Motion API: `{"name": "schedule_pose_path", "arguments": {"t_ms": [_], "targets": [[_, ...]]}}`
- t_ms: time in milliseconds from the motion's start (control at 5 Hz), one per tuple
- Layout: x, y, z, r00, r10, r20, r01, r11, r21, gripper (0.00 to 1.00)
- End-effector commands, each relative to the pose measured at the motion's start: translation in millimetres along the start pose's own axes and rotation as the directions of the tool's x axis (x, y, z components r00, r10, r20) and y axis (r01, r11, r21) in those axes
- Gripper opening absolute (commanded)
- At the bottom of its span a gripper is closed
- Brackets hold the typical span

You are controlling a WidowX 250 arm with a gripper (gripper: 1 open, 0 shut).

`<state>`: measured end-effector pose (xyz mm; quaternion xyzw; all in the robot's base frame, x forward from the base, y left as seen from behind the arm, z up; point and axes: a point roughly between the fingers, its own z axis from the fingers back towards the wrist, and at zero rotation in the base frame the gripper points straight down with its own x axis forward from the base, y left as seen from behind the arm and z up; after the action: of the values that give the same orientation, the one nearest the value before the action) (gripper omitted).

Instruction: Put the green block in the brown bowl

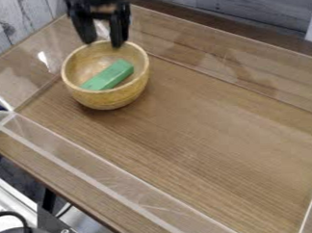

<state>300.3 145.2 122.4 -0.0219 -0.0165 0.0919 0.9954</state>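
Note:
The green block [108, 76] lies tilted inside the brown bowl [132, 83], which stands at the back left of the wooden table. My gripper [100, 32] hangs above the bowl's far rim, pointing down, open, with nothing between its black fingers [118, 31]. It is clear of the bowl and the block.
Clear acrylic walls [70, 155] ring the wooden tabletop [198, 136]; one runs along the front left and another along the back. Cables and a metal frame [28, 224] sit below the front left corner.

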Motion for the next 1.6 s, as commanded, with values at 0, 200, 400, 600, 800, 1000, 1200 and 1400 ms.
{"name": "schedule_pose_path", "arguments": {"t_ms": [0,200,400,600,800,1000,1200,1400], "targets": [[9.1,-11.0,48.8,0.993,-0.030,0.113,0.028,1.000,0.012,1.00],[12.9,-2.3,36.6,0.995,-0.016,0.101,0.014,1.000,0.022,0.00],[9.8,7.1,19.9,0.997,-0.013,0.080,0.010,0.999,0.047,0.00],[8.9,17.6,2.9,0.997,-0.008,0.073,0.003,0.997,0.075,0.00],[10.9,26.1,-15.4,0.998,-0.003,0.059,-0.003,0.995,0.097,0.00],[10.7,32.0,-37.5,1.000,-0.002,0.026,-0.001,0.994,0.106,0.00],[10.7,34.8,-54.7,1.000,-0.001,0.004,0.001,0.993,0.115,0.00],[11.1,36.7,-64.8,1.000,0.001,-0.013,0.000,0.993,0.119,0.00]]}}
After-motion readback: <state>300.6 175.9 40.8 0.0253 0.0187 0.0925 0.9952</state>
